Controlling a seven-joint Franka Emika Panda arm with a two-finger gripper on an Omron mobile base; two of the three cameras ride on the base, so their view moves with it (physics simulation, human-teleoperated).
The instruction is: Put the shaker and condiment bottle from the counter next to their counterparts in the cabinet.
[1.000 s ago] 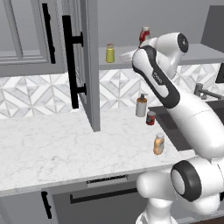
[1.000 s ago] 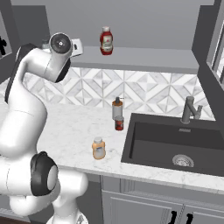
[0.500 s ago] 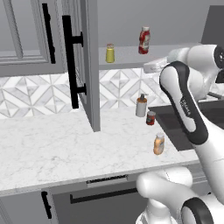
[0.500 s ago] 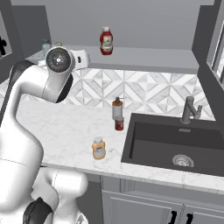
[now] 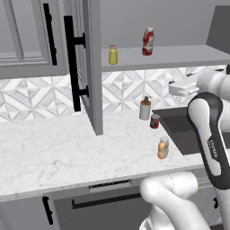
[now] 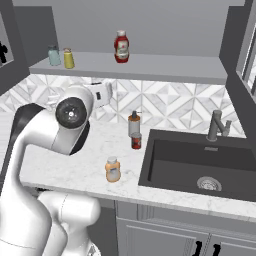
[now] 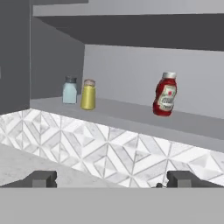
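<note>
A: Hand view, upper field: the cabinet shelf carries a pale blue jar touching or just beside the yellow-green shaker, with the red bottle well apart to the right. What is cut off here?

B: The fingertips are truncated at the bottom edge, so only their dark tops show. From the left base view the open cabinet door hides the blue jar; the shaker alone appears on the shelf beside the door's edge. The gripper there is a pale block at the arm's end, its jaws too small to resolve.

A: And the state of the hand?

B: The two tips stand far apart at opposite sides of the hand view, fully spread, with nothing between them and nothing touched. In the right base view the gripper sits below the shelf, in front of the patterned backsplash.

A: Where is the condiment bottle?

B: The condiment bottle stands upright on the counter, near its front edge and left of the sink. Behind it stand a beige pump dispenser and a small red can, just beside each other.
</note>
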